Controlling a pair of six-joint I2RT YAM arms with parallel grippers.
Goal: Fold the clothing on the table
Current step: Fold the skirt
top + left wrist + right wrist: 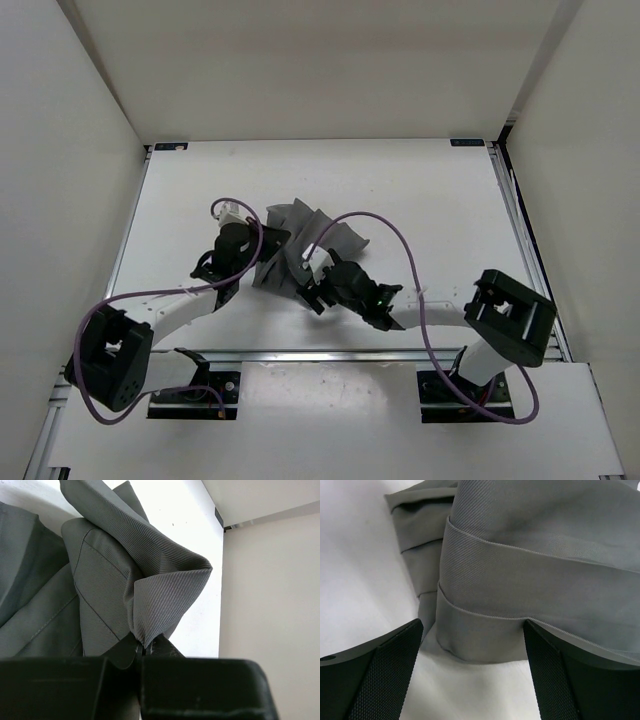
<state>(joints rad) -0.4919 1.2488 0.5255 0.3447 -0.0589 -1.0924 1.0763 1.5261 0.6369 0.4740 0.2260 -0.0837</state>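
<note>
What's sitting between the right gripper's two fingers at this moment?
In the right wrist view, the right gripper stands open, and a folded edge of the clothing lies between its jaws, with bare table just below that edge.

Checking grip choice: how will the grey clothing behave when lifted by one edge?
Probably floppy: the clothing lies crumpled in soft folds. Likely light: a fold pinched in the left gripper stands up unaided. Its ribbed weave probably resists slipping.

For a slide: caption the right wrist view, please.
Open right jaws flank a layered edge of grey clothing lying on the white table.
</note>
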